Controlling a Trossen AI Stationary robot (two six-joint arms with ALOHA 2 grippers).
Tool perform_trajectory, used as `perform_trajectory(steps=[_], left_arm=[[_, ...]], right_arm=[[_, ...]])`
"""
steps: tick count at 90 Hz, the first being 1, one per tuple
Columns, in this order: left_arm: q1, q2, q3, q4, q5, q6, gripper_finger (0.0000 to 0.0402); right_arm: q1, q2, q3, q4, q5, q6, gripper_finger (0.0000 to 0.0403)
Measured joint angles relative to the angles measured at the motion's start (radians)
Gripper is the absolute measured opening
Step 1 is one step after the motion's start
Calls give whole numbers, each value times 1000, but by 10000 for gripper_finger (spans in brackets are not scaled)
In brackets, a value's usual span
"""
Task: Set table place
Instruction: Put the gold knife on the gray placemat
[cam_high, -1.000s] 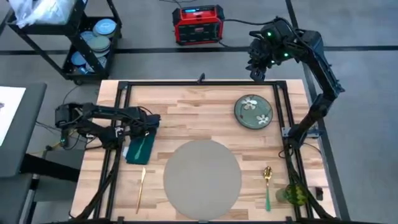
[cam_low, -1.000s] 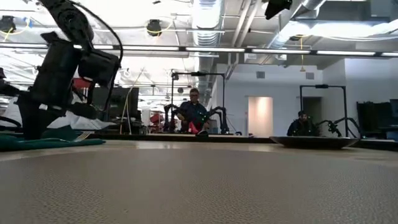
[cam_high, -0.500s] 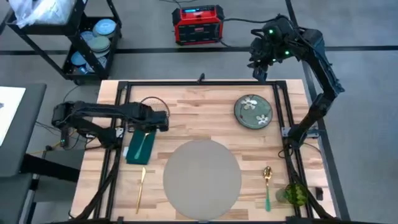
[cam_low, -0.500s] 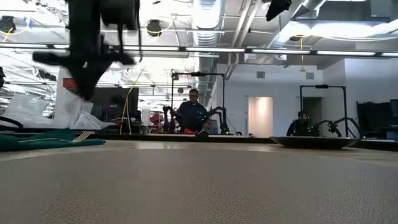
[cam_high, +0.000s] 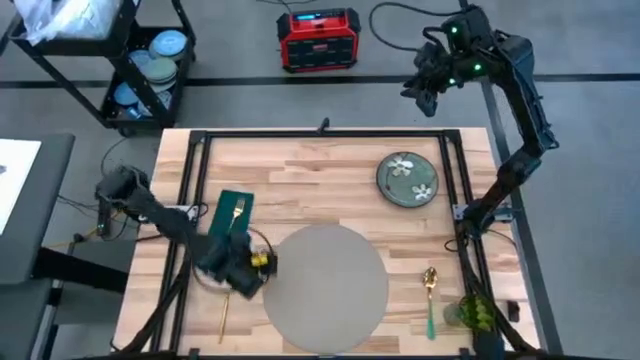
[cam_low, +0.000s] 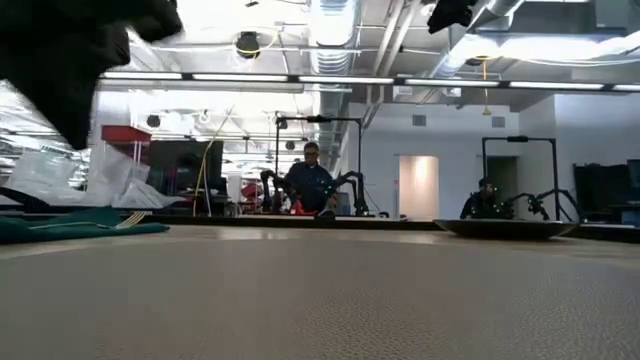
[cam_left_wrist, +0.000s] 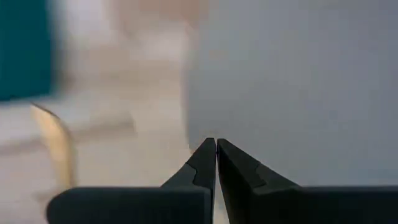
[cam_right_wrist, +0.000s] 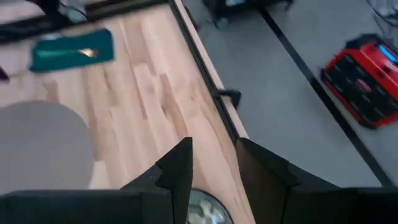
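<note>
Knife (cam_high: 227, 303) next, I judge: I am hovering my left gripper (cam_high: 243, 271) with its fingers (cam_left_wrist: 205, 163) pressed shut and empty, over the table (cam_high: 320, 160) just beside the left edge of the mat (cam_high: 325, 280), which is lying at the near middle with nothing on it. To lift the knife I am going to need to open up and drop lower, as it is lying flat on the wood. Farther off, the fork (cam_high: 238, 209) is resting on the napkin (cam_high: 231, 216), and the plate (cam_high: 408, 180) is sitting off the mat at the far right, with the spoon (cam_high: 430, 290) nearer. My right gripper (cam_high: 424, 88) is waiting, open, beyond the far edge. Only the overhead view is showing the knife clearly; the low view is catching the napkin's edge (cam_low: 70, 226) and two people (cam_low: 310, 180) behind.
</note>
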Motion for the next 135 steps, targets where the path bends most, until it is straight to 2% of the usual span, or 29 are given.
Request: perform_trajectory(steps=[11, 17, 22, 29, 42, 48, 53, 63, 76, 85, 91, 100, 107, 119, 135], left_arm=[[-106, 33, 2, 151, 15, 146, 0], [-161, 42, 1, 154, 18, 187, 0], [-201, 40, 1, 146, 20, 281, 0], [-247, 30, 1, 137, 30, 537, 0], [-321, 14, 2, 104, 80, 1192, 0], [-348, 13, 2, 35, 80, 1374, 0], [-366, 12, -3, -19, 61, 1467, 0], [-381, -1, -37, -15, 60, 1510, 0], [-392, -39, -73, 216, 181, 1566, 0], [-396, -60, -75, 304, 189, 1555, 0], [-395, -65, -75, 306, 188, 1565, 0], [-394, -63, -76, 307, 202, 1662, 0], [-394, -58, -93, 327, 268, 1720, 0], [-394, -57, -138, 367, 424, 1703, 0], [-387, -57, -182, 345, 502, 1800, 0]], right_arm=[[13, 0, 0, 11, -26, 30, 113], [30, 0, 0, 10, -25, 32, 113], [48, 0, 0, 11, -25, 26, 113], [75, 0, 0, 15, -25, 25, 113], [118, 0, 0, 33, -23, 29, 113], [131, 0, 0, 53, -22, 47, 113], [139, 0, 0, 71, -21, 58, 113], [156, 0, 0, 100, -20, 97, 113], [170, 0, 0, 106, -19, 126, 113], [177, 0, 0, 104, -18, 129, 113], [188, 0, 0, 102, -18, 137, 113], [200, 0, 0, 93, -18, 131, 113], [213, 0, 0, 67, -18, 106, 113], [234, 0, 0, 12, -18, 55, 113], [256, 0, 0, -26, -18, 25, 113]])
